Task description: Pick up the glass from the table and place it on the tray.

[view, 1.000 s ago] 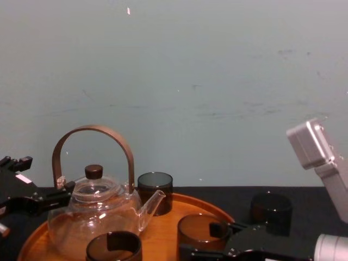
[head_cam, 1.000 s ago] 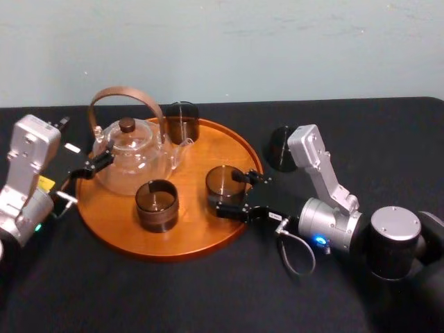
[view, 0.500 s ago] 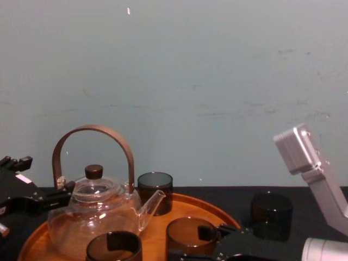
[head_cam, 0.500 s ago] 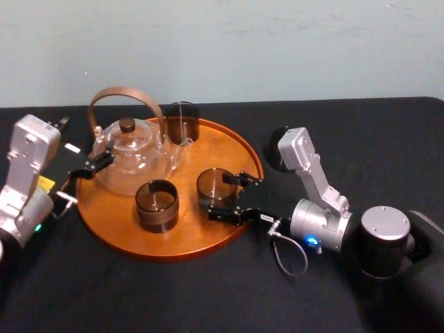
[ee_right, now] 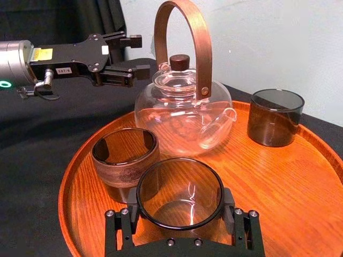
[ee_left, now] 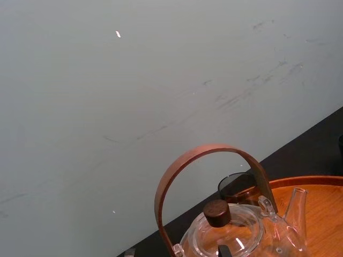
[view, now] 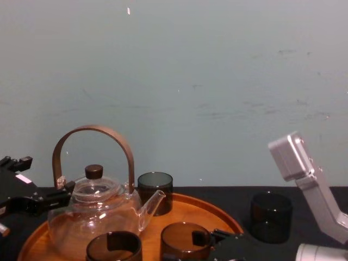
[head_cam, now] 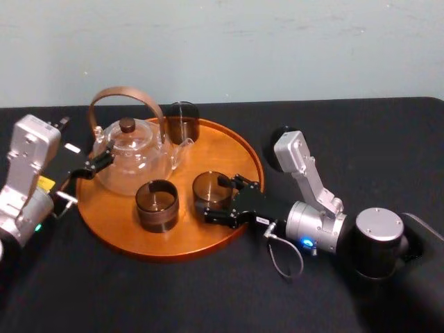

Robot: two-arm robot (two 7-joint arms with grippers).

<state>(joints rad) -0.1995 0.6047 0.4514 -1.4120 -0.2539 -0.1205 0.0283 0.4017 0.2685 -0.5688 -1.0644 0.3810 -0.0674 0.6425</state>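
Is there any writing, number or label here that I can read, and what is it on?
No text can be read for sure.
White label on the left end effector: short dark characters, too blurred to read.
Yellow sticker on that same arm: print too small to read.
White tag on the right end effector, which grips the glass: too small to read.

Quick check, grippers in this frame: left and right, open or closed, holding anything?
Left gripper: open, holding nothing.
Right gripper: closed on the glass.
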